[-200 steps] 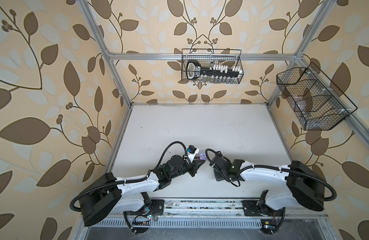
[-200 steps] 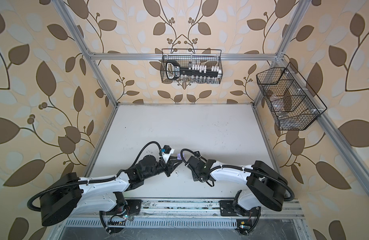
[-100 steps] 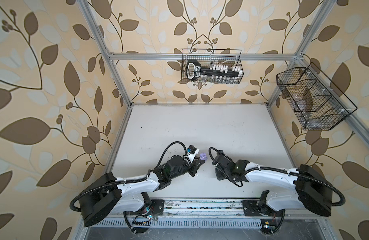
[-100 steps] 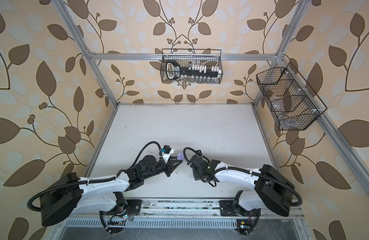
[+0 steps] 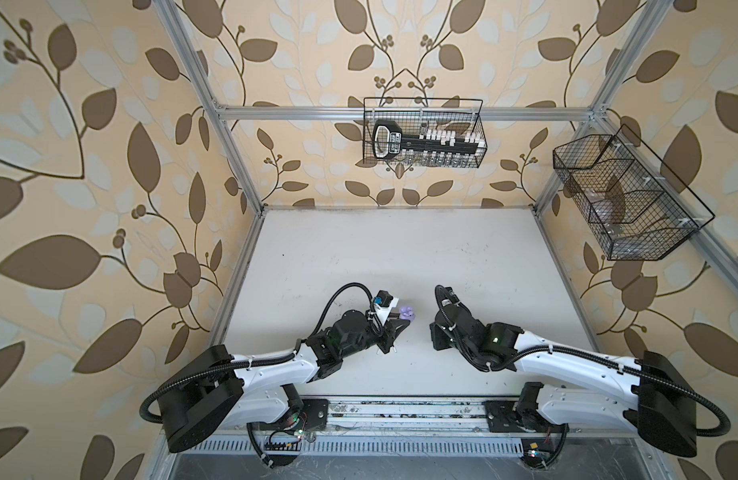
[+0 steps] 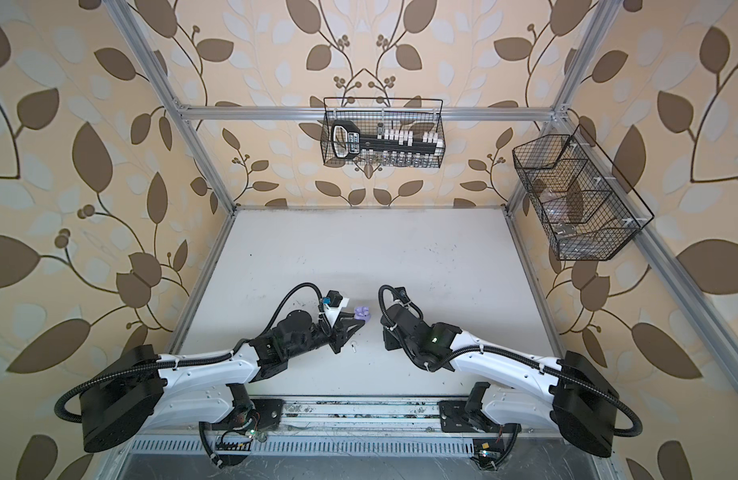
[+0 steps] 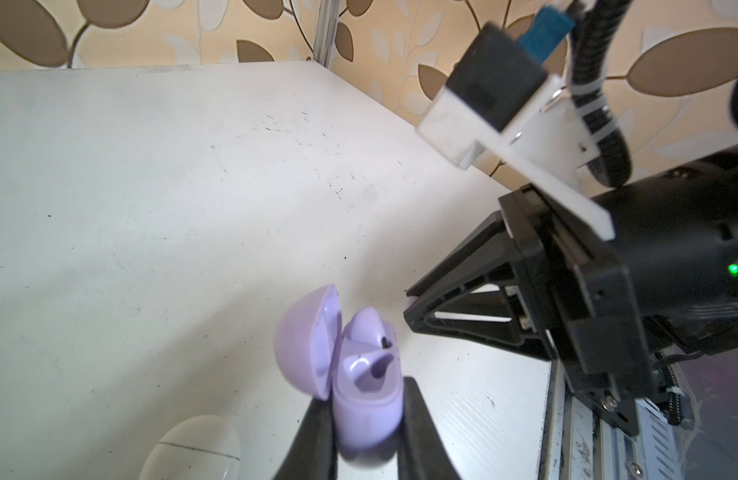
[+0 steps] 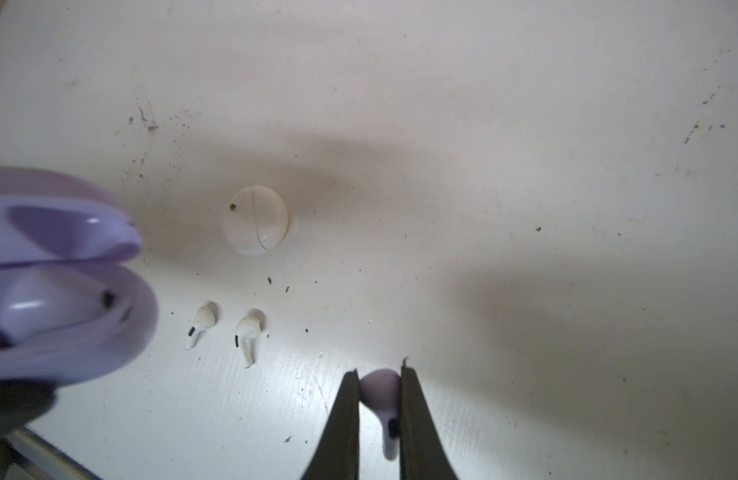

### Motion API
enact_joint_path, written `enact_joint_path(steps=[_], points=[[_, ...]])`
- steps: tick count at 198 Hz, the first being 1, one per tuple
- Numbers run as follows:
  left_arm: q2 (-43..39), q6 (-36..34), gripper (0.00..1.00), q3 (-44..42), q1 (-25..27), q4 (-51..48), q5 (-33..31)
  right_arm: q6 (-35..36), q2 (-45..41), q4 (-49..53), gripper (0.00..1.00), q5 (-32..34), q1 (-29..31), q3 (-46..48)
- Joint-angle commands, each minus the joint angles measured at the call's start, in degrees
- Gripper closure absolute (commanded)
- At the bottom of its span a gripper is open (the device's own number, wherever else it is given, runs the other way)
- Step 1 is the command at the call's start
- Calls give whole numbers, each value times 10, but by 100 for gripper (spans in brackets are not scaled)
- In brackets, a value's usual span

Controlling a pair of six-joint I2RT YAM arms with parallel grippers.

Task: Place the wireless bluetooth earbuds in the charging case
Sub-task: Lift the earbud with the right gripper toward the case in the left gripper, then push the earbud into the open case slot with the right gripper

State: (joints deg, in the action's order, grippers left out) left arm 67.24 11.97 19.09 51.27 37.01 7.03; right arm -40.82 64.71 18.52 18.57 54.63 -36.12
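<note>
- Right wrist view: right gripper (image 8: 379,372) is clenched on a lilac earbud (image 8: 381,390), off to one side of the lilac case (image 8: 59,282)
- Since a second ago this gripper has drawn back from the lilac case; both top views show a gap between them
- Left gripper (image 7: 363,390) grasps the lilac case, lid open, with a seated earbud (image 7: 365,326) inside
- White case (image 8: 255,220) lies shut on the table (image 8: 525,166) beyond the lilac case; nearer white earbud (image 8: 201,324) and farther white earbud (image 8: 248,332) lie loose beside it
</note>
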Motion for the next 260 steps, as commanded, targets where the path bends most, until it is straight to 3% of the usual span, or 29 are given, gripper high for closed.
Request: enact_joint_path(steps=[1, 71, 260], points=[[2, -8, 96, 17, -6, 13, 0, 14, -30, -41, 88, 11, 3, 11], [12, -2, 96, 20, -6, 18, 13, 51, -83, -109, 86, -16, 18, 4], [11, 20, 96, 17, -7, 44, 40, 81, -4, -218, 86, -65, 33, -34]])
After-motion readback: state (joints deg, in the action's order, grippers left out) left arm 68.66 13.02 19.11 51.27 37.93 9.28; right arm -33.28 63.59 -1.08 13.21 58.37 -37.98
